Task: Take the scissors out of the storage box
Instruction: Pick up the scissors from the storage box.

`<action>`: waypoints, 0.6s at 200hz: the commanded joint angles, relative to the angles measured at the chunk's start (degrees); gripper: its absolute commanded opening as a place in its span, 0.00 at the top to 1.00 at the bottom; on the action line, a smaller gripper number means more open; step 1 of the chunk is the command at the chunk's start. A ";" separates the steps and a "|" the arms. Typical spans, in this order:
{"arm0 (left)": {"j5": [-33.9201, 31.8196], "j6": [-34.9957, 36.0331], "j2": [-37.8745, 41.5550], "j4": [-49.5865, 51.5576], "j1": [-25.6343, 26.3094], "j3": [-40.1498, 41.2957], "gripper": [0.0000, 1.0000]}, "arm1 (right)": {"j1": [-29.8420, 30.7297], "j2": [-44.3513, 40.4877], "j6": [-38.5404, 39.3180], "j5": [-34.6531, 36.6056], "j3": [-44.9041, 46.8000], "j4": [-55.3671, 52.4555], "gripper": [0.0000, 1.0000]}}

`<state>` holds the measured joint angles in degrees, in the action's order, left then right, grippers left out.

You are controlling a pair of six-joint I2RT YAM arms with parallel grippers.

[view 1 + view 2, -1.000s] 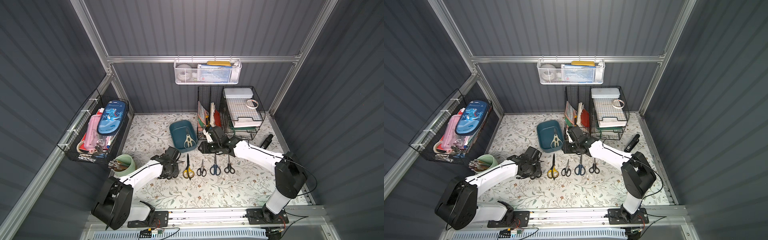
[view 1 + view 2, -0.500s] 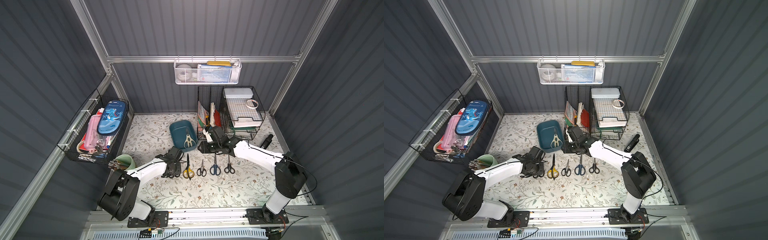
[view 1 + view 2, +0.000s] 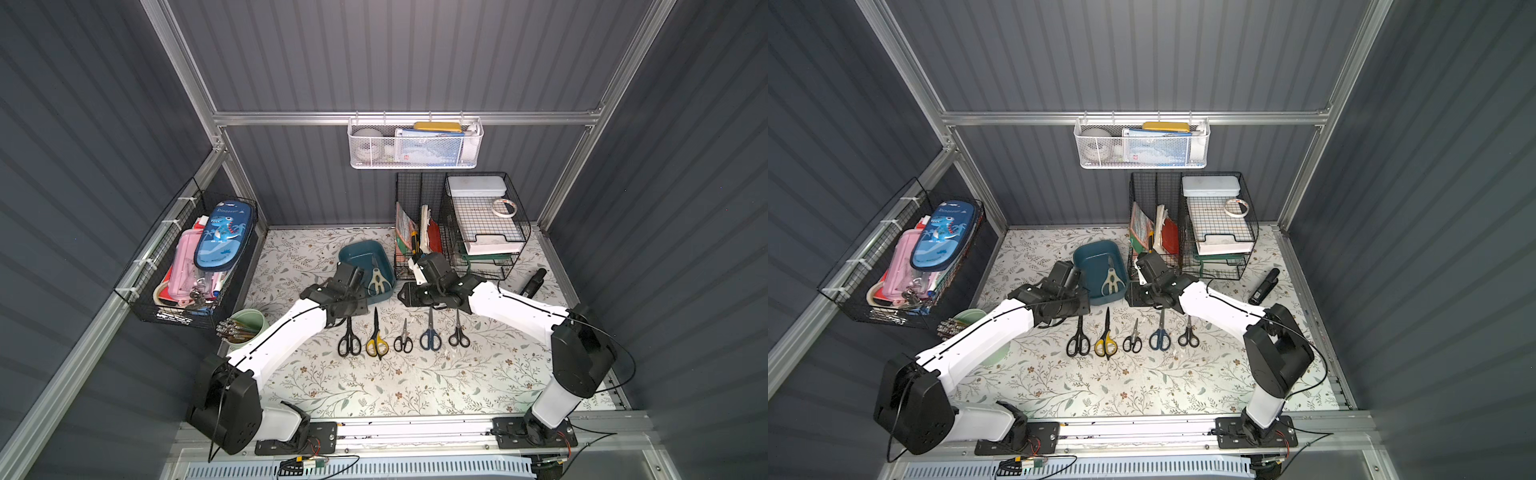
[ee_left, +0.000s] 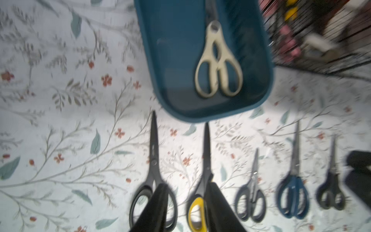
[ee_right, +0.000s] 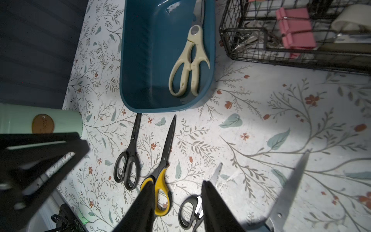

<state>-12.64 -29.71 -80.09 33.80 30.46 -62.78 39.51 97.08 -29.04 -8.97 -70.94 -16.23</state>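
Note:
The teal storage box [image 3: 353, 259] [image 3: 1092, 262] [image 4: 176, 60] [image 5: 144, 50] holds one cream-handled pair of scissors [image 3: 377, 279] [image 3: 1111, 279] [image 4: 217, 66] [image 5: 189, 66]. In front of it several pairs lie in a row on the floral mat: large black [image 3: 349, 338], yellow-and-black [image 3: 376, 336], small black [image 3: 403, 338], blue [image 3: 430, 334], small black [image 3: 458, 334]. My left gripper [image 3: 347, 305] [image 4: 186, 186] hangs open and empty above the large black and yellow handles. My right gripper [image 3: 428, 295] [image 5: 177, 182] hovers open and empty over the row's middle.
Black wire racks [image 3: 457, 232] stand right of the box. A green cup of pencils [image 3: 245, 326] sits at the left, a black stapler-like thing [image 3: 532, 282] at the right. A wire basket [image 3: 191, 257] hangs on the left wall, a white mesh basket [image 3: 415, 145] on the back wall.
My left gripper has opened, left the large black scissors on the mat at the row's left end, and moved back toward the box. The right arm has stayed still.

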 commanded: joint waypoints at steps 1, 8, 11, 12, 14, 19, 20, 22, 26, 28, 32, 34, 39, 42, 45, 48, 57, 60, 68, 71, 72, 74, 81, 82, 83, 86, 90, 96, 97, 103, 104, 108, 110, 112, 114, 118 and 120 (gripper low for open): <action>0.28 3.80 -4.77 1.36 0.19 -6.83 0.60 | -0.74 -2.59 0.43 1.84 1.12 -2.03 0.58; -0.39 4.60 -7.82 2.13 0.22 -10.04 0.60 | -0.95 -2.67 0.40 1.86 1.22 -2.33 0.58; -0.52 4.82 -9.14 2.22 0.22 -11.24 0.60 | -0.99 -2.76 0.45 1.85 1.24 -2.47 0.58; -0.57 4.92 -9.65 2.27 0.22 -11.76 0.59 | -1.00 -2.76 0.42 1.85 1.28 -2.53 0.58; -0.68 5.15 -10.48 2.20 0.17 -12.58 0.59 | -1.05 -2.77 0.44 1.81 1.29 -2.57 0.57; -0.88 5.69 -12.86 2.07 0.07 -14.68 0.59 | -1.11 -2.86 0.41 1.85 1.29 -2.66 0.58; -0.89 5.84 -13.14 2.02 0.05 -15.11 0.59 | -1.19 -2.86 0.40 1.85 1.31 -2.62 0.57; -0.96 6.12 -14.34 2.03 0.04 -15.95 0.59 | -1.25 -2.97 0.43 1.90 1.37 -2.68 0.58; -0.81 6.69 -16.43 2.05 -0.09 -17.61 0.59 | -1.31 -2.98 0.45 1.90 1.41 -2.73 0.58; -0.67 6.89 -17.47 2.03 -0.19 -18.88 0.59 | -1.35 -3.02 0.47 1.97 1.48 -2.68 0.58; -0.48 7.29 -19.50 2.05 -0.31 -21.15 0.59 | -1.37 -3.18 0.47 1.99 1.57 -2.73 0.58; -0.39 7.45 -20.50 2.12 -0.42 -21.92 0.59 | -1.39 -3.20 0.43 2.02 1.70 -2.73 0.58; -0.30 7.85 -22.93 2.00 -0.76 -23.71 0.59 | -1.50 -3.39 0.39 2.03 1.87 -2.69 0.58; -0.23 8.03 -24.35 2.00 -0.89 -24.71 0.59 | -1.53 -3.46 0.44 2.06 1.92 -2.74 0.58; 0.18 8.26 -25.70 2.04 -1.21 -25.65 0.59 | -1.54 -3.62 0.38 2.00 2.02 -2.69 0.58; 0.54 8.42 -26.96 2.06 -1.55 -26.59 0.59 | -1.54 -3.66 0.31 2.08 2.17 -2.73 0.58; 1.45 8.59 -30.39 2.07 -2.58 -28.81 0.60 | -1.69 -3.88 0.37 2.04 2.53 -2.68 0.57; 1.66 8.66 -31.27 1.91 -2.86 -29.28 0.60 | -1.71 -3.96 0.38 2.03 2.55 -2.81 0.57; 2.13 8.96 -33.30 0.99 -3.47 -30.30 0.60 | -1.77 -3.98 0.52 2.01 2.64 -3.12 0.57; 2.10 9.06 -33.97 0.81 -3.64 -30.61 0.60 | -1.87 -3.90 0.60 1.99 2.65 -3.23 0.57; 2.14 9.10 -34.07 0.73 -3.73 -30.72 0.60 | -1.88 -3.91 0.62 2.01 2.65 -3.26 0.57; 2.24 9.20 -34.49 0.56 -3.85 -30.86 0.60 | -1.93 -3.91 0.69 1.98 2.65 -3.39 0.57; 2.27 9.53 -36.16 0.41 -4.23 -31.89 0.61 | -1.97 -3.95 0.83 2.08 2.65 -3.64 0.57; 2.27 9.56 -36.44 0.44 -4.25 -32.06 0.61 | -2.02 -3.98 0.83 2.06 2.69 -3.68 0.57; 2.27 9.62 -36.62 0.50 -4.30 -32.23 0.61 | -2.04 -4.03 0.83 2.04 2.71 -3.70 0.57; 2.35 9.71 -37.29 0.59 -4.47 -32.69 0.61 | -2.06 -3.99 0.98 2.07 2.66 -3.79 0.57; 2.49 10.03 -38.01 0.71 -4.67 -33.22 0.61 | -2.15 -4.00 1.00 2.16 2.73 -3.81 0.57; 2.43 10.24 -38.94 0.87 -4.94 -33.74 0.61 | -2.24 -4.09 1.04 2.19 2.76 -3.81 0.57; 2.40 10.27 -39.14 0.89 -5.00 -33.77 0.61 | -2.24 -4.13 1.07 2.16 2.79 -3.81 0.57; 2.67 10.57 -40.04 0.91 -5.25 -34.18 0.61 | -2.32 -4.02 1.00 2.13 2.82 -3.81 0.57; 2.73 10.61 -40.13 0.83 -5.33 -34.21 0.61 | -2.37 -4.01 1.00 2.13 2.82 -3.81 0.57; 3.02 10.83 -40.63 0.83 -5.46 -34.35 0.61 | -2.41 -4.07 1.04 2.06 2.82 -3.73 0.57; 3.16 10.89 -40.83 0.89 -5.55 -34.43 0.61 | -2.42 -3.93 1.01 2.06 2.82 -3.77 0.57; 3.26 10.97 -41.06 0.91 -5.64 -34.49 0.61 | -2.42 -3.92 1.00 2.04 2.82 -3.76 0.57; 3.36 11.10 -41.27 0.87 -5.73 -34.51 0.61 | -2.42 -3.80 1.07 2.07 2.76 -3.66 0.57; 3.66 11.28 -41.59 0.77 -5.88 -34.57 0.61 | -2.49 -3.78 1.06 1.88 2.75 -3.59 0.57; 3.74 11.31 -41.73 0.79 -5.92 -34.55 0.61 | -2.50 -3.75 0.99 1.88 2.74 -3.56 0.57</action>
<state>-10.94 -21.17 -120.95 33.52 25.17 -94.89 37.47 93.76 -28.82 -7.46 -68.88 -18.72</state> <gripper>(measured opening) 0.387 0.426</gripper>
